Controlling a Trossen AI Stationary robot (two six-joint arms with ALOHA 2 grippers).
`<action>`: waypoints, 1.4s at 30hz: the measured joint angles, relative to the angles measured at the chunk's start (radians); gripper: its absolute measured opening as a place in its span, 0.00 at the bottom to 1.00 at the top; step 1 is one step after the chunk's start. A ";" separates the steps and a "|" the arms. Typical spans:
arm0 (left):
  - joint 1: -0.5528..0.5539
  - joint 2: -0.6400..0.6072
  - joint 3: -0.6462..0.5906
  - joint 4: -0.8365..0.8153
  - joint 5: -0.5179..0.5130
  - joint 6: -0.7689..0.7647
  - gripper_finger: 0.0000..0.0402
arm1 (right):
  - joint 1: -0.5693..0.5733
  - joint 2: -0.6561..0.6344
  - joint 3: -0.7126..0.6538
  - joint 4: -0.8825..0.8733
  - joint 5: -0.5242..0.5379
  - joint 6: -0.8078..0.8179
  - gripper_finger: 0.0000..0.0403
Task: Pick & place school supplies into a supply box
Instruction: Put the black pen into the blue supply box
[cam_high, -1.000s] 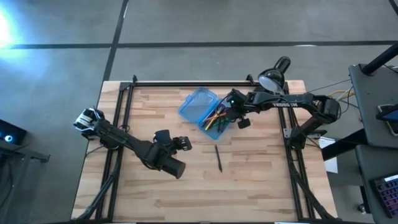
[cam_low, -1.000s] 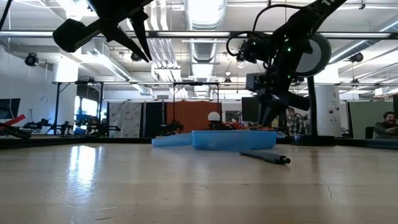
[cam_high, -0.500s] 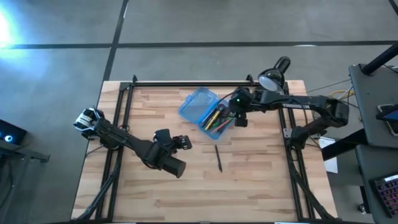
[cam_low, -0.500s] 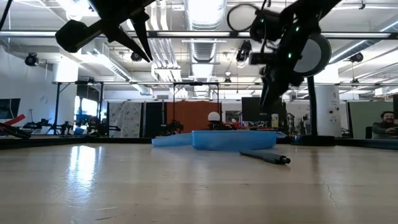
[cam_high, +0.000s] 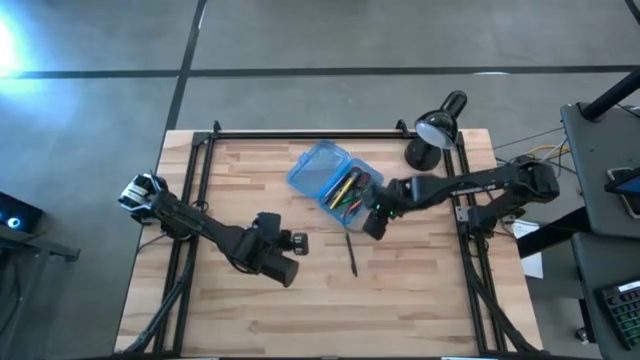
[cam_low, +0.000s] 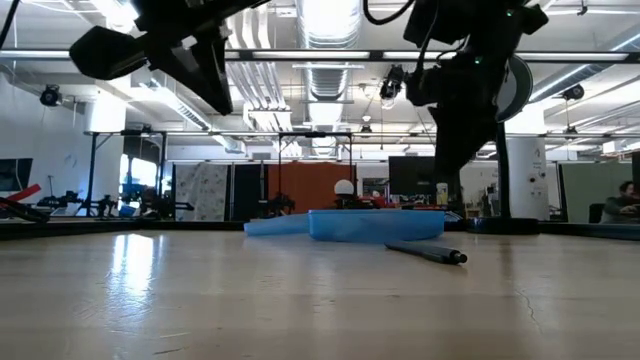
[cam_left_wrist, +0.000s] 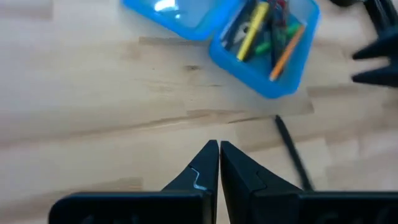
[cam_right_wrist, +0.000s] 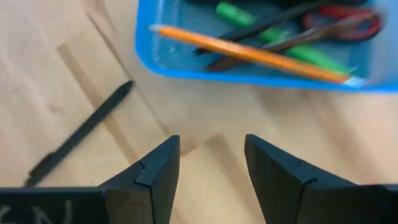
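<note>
1. Moved off the supply box (cam_high: 334, 181), my right end effector (cam_high: 374, 224) hovers beside it, fingers apart, empty.
2. Black pen (cam_high: 351, 253) lies on the bench (cam_high: 420, 300).
3. Left end effector (cam_left_wrist: 218, 163): closed, empty.

The translucent blue supply box (cam_high: 333, 182) lies open on the counter (cam_high: 250, 310), one half holding pens, pencils and scissors; a black pen (cam_high: 351, 254) lies just beside it.
</note>
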 joint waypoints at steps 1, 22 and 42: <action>-0.005 0.000 0.000 0.009 -0.007 0.058 0.00 | 0.019 0.019 0.005 0.001 0.006 0.043 0.43; -0.191 -0.442 -0.632 0.855 0.009 0.519 0.00 | 0.174 0.486 0.321 -0.063 -0.027 0.647 0.43; -0.192 -0.643 -0.756 0.843 0.053 0.745 0.00 | 0.214 0.538 0.605 -0.192 0.054 0.799 0.43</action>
